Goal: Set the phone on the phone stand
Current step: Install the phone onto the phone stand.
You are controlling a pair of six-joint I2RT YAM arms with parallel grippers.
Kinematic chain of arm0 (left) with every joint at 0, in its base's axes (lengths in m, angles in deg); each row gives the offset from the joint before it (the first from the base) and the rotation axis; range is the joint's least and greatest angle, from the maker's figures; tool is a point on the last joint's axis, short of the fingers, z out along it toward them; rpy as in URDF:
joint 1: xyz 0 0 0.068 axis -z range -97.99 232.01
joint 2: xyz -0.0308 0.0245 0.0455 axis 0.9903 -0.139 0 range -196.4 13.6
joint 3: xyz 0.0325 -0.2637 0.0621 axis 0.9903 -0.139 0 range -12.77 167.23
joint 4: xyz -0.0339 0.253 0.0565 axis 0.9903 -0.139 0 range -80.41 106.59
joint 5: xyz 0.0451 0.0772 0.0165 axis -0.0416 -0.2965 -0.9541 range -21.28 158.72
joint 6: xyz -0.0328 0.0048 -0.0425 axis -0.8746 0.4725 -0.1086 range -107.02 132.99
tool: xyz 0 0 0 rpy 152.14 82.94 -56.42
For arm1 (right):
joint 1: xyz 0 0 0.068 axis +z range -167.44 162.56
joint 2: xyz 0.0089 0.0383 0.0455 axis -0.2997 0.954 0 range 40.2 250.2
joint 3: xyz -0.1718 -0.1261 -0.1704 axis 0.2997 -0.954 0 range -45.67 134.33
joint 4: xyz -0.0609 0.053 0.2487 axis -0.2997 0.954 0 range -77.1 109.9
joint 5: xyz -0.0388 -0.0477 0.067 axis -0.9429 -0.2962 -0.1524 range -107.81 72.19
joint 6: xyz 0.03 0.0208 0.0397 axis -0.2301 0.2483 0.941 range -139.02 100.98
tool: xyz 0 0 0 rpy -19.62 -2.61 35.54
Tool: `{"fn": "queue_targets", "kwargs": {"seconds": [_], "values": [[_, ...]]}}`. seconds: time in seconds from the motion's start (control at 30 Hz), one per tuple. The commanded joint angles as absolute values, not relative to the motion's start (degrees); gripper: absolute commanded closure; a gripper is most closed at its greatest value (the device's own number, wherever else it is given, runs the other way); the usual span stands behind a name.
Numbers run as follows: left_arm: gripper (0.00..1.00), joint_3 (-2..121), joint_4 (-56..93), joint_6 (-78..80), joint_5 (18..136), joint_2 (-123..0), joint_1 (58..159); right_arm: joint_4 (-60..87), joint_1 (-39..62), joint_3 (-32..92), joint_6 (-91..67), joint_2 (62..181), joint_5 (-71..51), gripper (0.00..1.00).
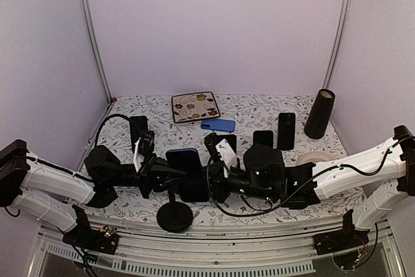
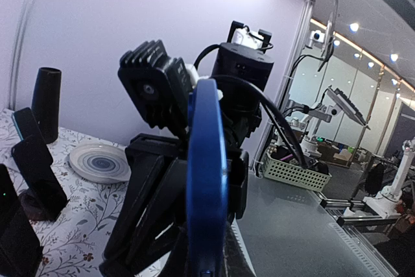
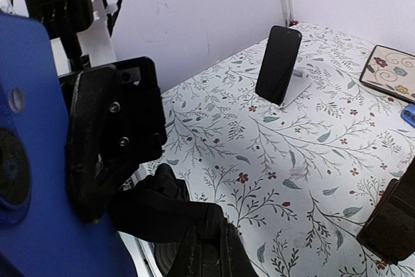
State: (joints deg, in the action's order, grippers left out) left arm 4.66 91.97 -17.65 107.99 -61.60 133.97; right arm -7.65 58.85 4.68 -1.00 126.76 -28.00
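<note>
The phone (image 1: 187,168) is dark blue and is held upright in the air above the table's near middle, with my left gripper (image 1: 167,177) shut on it from the left. In the left wrist view the phone (image 2: 207,180) shows edge-on, rising from between my left gripper's (image 2: 207,254) jaws. The black phone stand (image 1: 174,216) has a round base just below the phone. My right gripper (image 1: 218,188) reaches in from the right and is shut on the stand's upper arm (image 3: 155,215). The right wrist view shows the phone's back (image 3: 29,160) at far left and the right gripper (image 3: 211,248) closed.
A flowered square tray (image 1: 195,106) and a second blue phone (image 1: 218,124) lie at the back. Black phones on stands (image 1: 286,130) (image 1: 138,131), a dark cylinder (image 1: 320,113) and a round white dish (image 1: 316,158) stand around.
</note>
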Motion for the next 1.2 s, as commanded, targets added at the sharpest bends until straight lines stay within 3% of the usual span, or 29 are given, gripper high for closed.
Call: {"fn": "queue_targets", "kwargs": {"seconds": [0.0,0.4,1.17], "values": [[1.00,2.00,82.65,-15.07,103.37,-57.59,132.75,-8.60,60.17,7.07,-1.30,126.50,-35.30,0.98],[1.00,2.88,62.83,-10.83,93.28,-48.87,132.84,-4.83,61.62,9.04,-1.47,127.68,-43.29,0.98],[1.00,7.62,37.72,-10.04,62.80,-42.92,138.59,8.77,63.73,17.64,5.92,134.53,-55.41,0.98]]}}
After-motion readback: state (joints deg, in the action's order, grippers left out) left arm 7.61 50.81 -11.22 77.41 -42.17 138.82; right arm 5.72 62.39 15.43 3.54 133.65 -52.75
